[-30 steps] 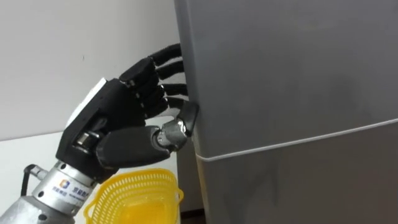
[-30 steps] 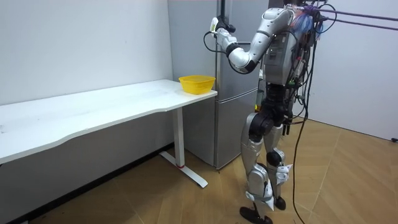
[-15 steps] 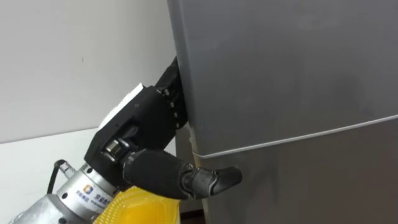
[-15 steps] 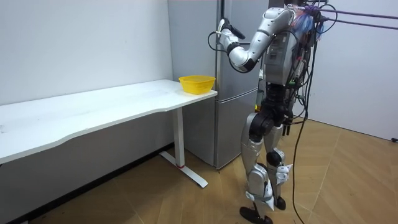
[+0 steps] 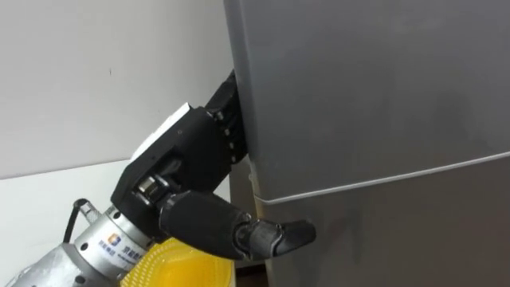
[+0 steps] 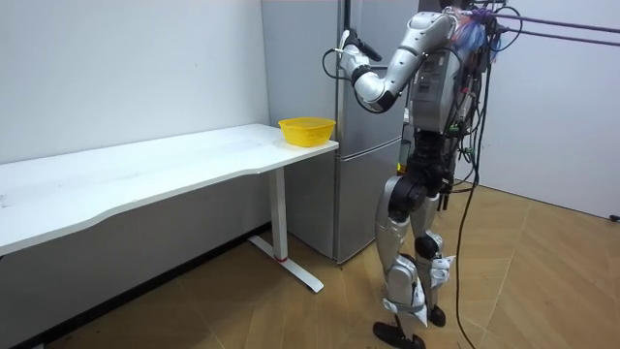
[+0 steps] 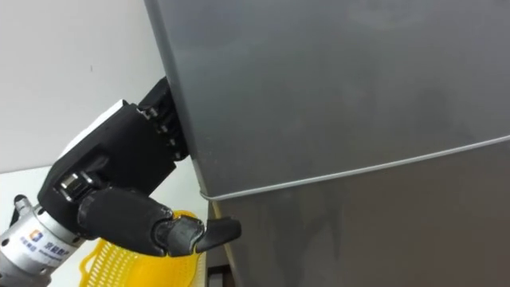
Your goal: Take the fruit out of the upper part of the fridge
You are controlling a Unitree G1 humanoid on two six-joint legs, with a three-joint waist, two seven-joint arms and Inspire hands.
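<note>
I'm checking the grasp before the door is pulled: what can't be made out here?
- The left hand: in both eye views the edge of the upper fridge door hides its far part, so its hold is unclear; too small in the room view.
- What the fridge holds: behind its doors in every view.
- The yellow basket: covered by the hand and cut by the eye views' bottom edge; its inside too small in the room view.
</note>
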